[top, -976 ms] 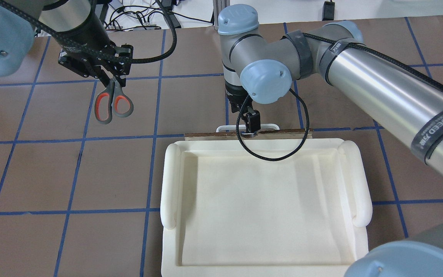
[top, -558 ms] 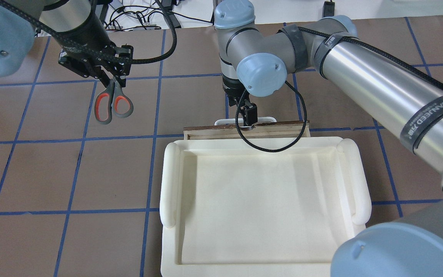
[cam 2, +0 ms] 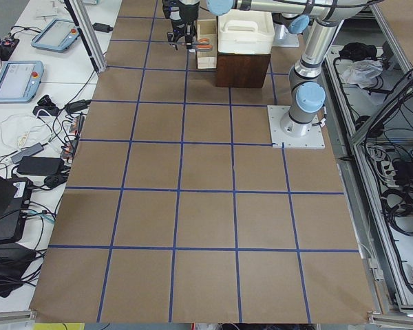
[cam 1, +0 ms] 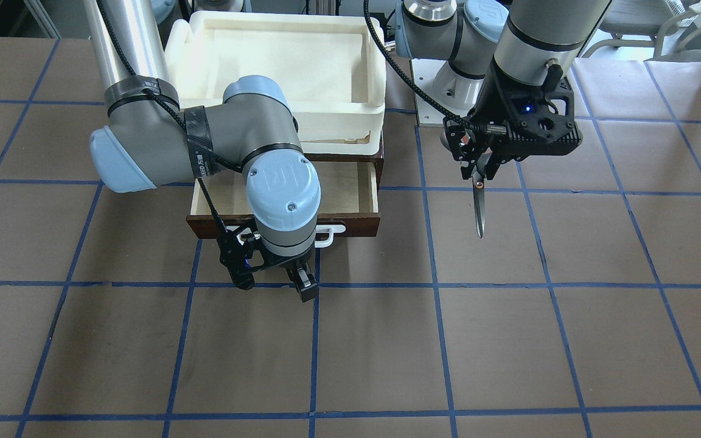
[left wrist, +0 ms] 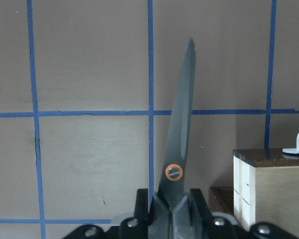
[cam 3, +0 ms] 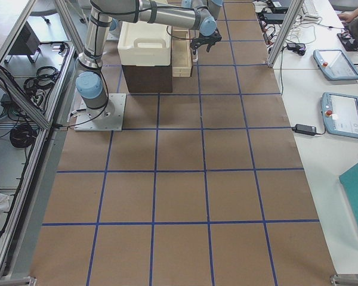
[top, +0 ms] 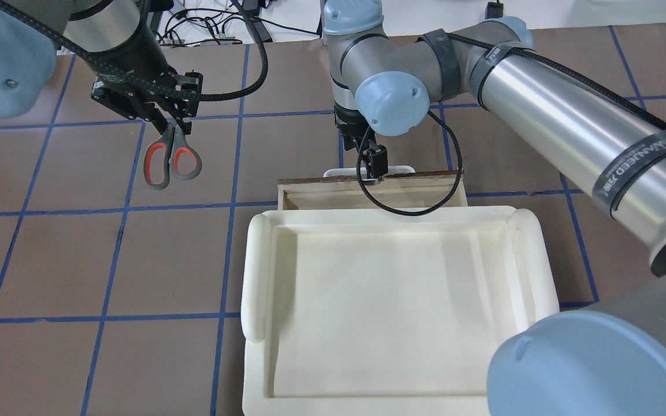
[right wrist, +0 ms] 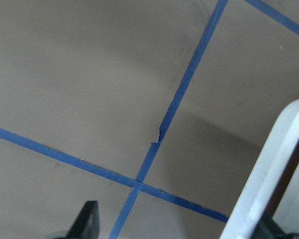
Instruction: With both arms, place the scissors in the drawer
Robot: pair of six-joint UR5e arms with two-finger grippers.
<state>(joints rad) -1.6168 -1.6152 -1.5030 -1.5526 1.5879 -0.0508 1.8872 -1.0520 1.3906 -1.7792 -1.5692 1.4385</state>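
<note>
My left gripper (top: 164, 122) is shut on the scissors (top: 171, 159) near their pivot. It holds them in the air to the left of the drawer, blades down (cam 1: 478, 210), grey and orange handles toward the robot. The left wrist view shows the blade (left wrist: 183, 119) over bare table. The dark brown drawer (cam 1: 359, 226) stands partly pulled out, its pale interior (top: 333, 199) showing. My right gripper (top: 374, 169) is at the white bar handle (cam 1: 329, 234). Its fingers stand apart, and the handle (right wrist: 274, 184) lies close to one of them.
A white foam tray (top: 256, 271) sits on top of the brown cabinet (cam 2: 242, 69) that holds the drawer. The brown table has a blue tape grid. Tablets and cables lie on side tables beyond its edges.
My right gripper has moved away from the robot with the handle, and the drawer has slid further out, showing more pale interior. My left gripper with the scissors has barely moved.
</note>
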